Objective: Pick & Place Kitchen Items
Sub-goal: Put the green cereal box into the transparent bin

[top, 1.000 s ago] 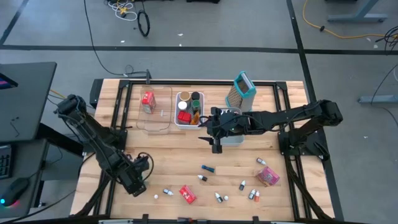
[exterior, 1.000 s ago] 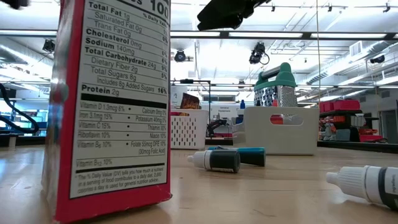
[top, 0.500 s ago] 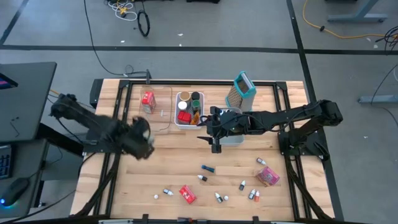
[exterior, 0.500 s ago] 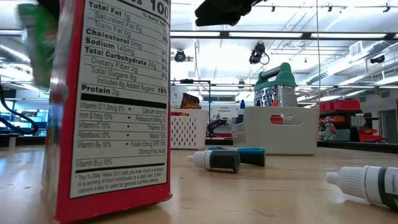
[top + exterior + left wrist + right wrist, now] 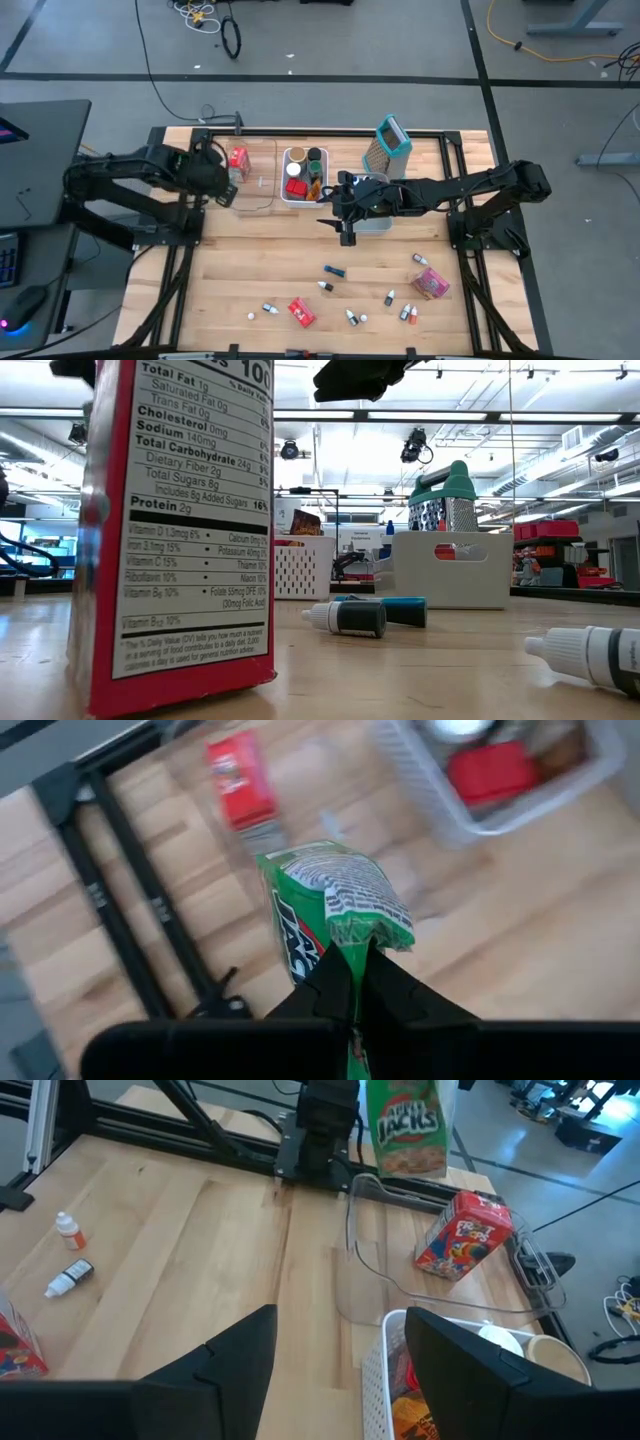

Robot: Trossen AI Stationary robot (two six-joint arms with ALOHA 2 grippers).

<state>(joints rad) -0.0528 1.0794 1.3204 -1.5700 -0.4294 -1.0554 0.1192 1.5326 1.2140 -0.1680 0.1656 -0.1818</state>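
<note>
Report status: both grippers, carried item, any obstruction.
Left gripper shut on green packet, near clear bin. Right gripper open, empty, by white bin. Red box already in clear bin.

table: pale wooden slats (image 5: 260,270), black frame
back: clear bin (image 5: 250,190), white basket (image 5: 285,190), grater (image 5: 388,145)
front: red packets (image 5: 301,313), small bottles (image 5: 334,271)

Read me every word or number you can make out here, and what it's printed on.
Red box, nutrition panel: "Total Fat 1g", "Cholesterol 0mg", "Sodium 140mg", "Total Carbohydrate 24g", "Protein 2g".
Green packet held in the shut left gripper: "JACKS".
Red packet in the clear bin: "Froot Loops".
</note>
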